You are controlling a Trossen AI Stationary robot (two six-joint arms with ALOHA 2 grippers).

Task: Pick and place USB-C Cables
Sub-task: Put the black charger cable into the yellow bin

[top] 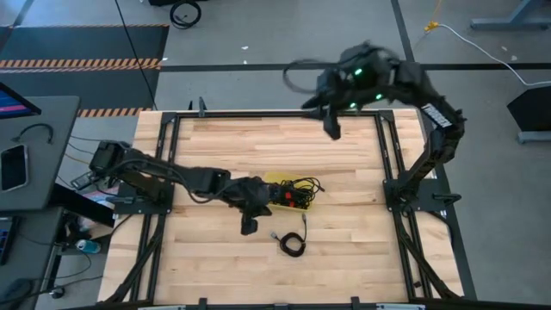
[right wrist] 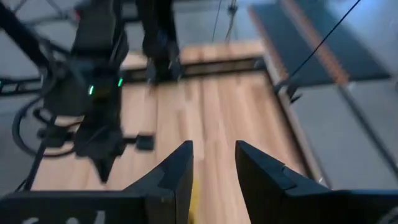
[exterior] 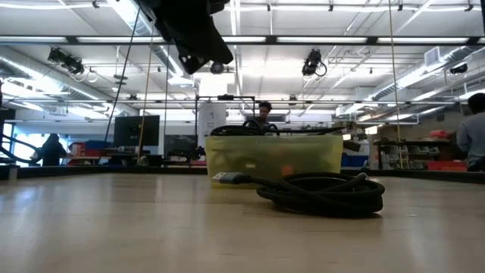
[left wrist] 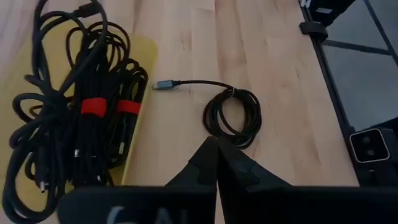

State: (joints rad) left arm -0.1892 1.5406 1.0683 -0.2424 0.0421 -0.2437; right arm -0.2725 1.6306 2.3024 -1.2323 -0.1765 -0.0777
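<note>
1 coiled USB-C cable [top: 294,244] lies loose at lower centre of the desk [top: 207,258], bare wood around it. Just above, more cables [top: 297,189] fill a yellow tray [top: 277,179]. Left end effector [top: 249,226] hovers beside, pressed together; right end effector [top: 331,127], spread, hangs near the top edge.

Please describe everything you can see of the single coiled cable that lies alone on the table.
The lone USB-C cable is thin and black, wound into a small round coil lying flat on the wooden table. One short end sticks out, ending in a grey metal plug pointing toward the yellow tray. It lies apart from the tray's bundled cables, and no gripper touches it.
</note>
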